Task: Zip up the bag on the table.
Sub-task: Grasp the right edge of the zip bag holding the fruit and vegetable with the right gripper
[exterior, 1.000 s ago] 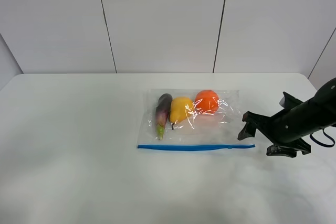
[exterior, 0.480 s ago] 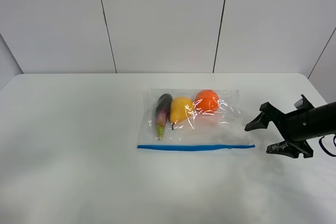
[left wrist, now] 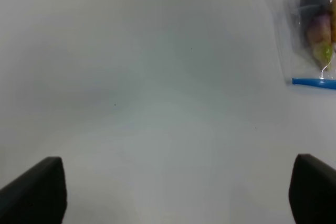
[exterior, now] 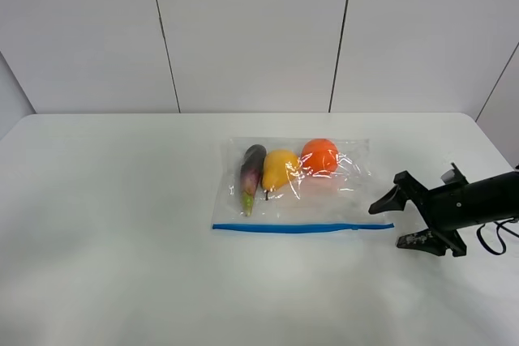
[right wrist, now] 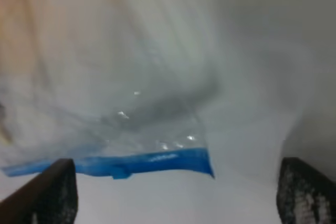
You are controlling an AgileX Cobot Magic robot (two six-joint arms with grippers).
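— Clear plastic: the bag [exterior: 296,188] is lying flat on the table [exterior: 122,241], right of centre and nearer the far edge, its blue zipper strip [exterior: 302,228] facing the near edge.
— And the right gripper [exterior: 388,226]?
— It is hanging low just beside the strip's right end, jaws spread, gripping nothing.
— The left gripper [left wrist: 173,192]?
— Gaping too, holding nothing, well apart from the bag.

Set low at the right side with the right gripper [exterior: 392,223] forward, dark arm [exterior: 478,198] nearly level, jaws spread wide. Holding the left gripper [left wrist: 176,192] fully open, only its two fingertips [left wrist: 37,192] showing in the wrist view.
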